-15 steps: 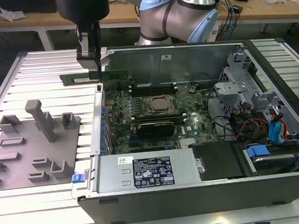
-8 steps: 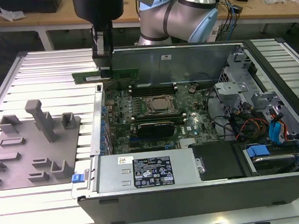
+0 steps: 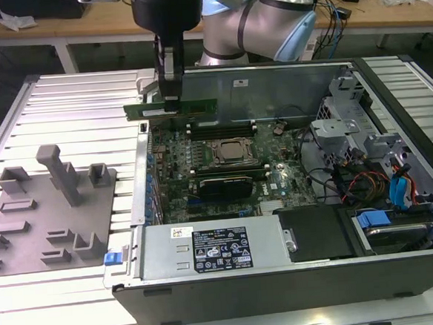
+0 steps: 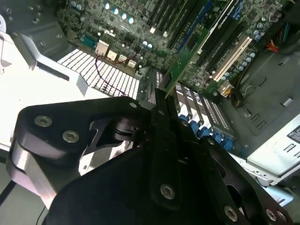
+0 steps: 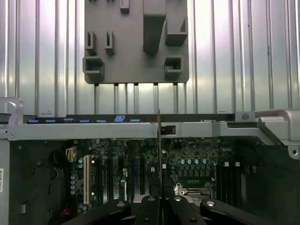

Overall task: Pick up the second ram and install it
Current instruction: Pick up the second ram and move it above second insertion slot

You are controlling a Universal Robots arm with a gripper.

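My gripper (image 3: pixel 170 100) is clamped on the second ram (image 3: pixel 198 106), pinching it around the middle with the stick level and its long side running across. It's a thin, flat green board. It hangs in the air above the left rim of the case (image 3: pixel 285 291), toward the exterior view's left, and isn't touching any slot. In the first wrist view the stick shows edge-on as a skinny line between my two black fingers (image 5: pixel 153 190). In the second wrist view it pokes out past the fingers over the board.

The case is a dark metal tower lying on its side with the panel off. Here's what's in it:
- a green motherboard (image 3: pixel 277 177), busy with little parts
- a square silver CPU socket (image 3: pixel 234 152) roughly in the middle of the board
- black memory slots (image 3: pixel 221 126) just on the far side of the socket
- a black rectangular block (image 3: pixel 222 186) right on its near side
- a plain silver power supply (image 3: pixel 208 249) with a label, running along the near wall
- a drive cage (image 3: pixel 388 221) with blue plastic clips in the near corner on the exterior view's right
- orange and red cables (image 3: pixel 366 178) just beyond the cage

To the exterior view's left of the case sits a matte grey fixture plate (image 3: pixel 28 228) with moulded pockets and one upright post. It rests flat on the ribbed aluminium table (image 3: pixel 79 105).
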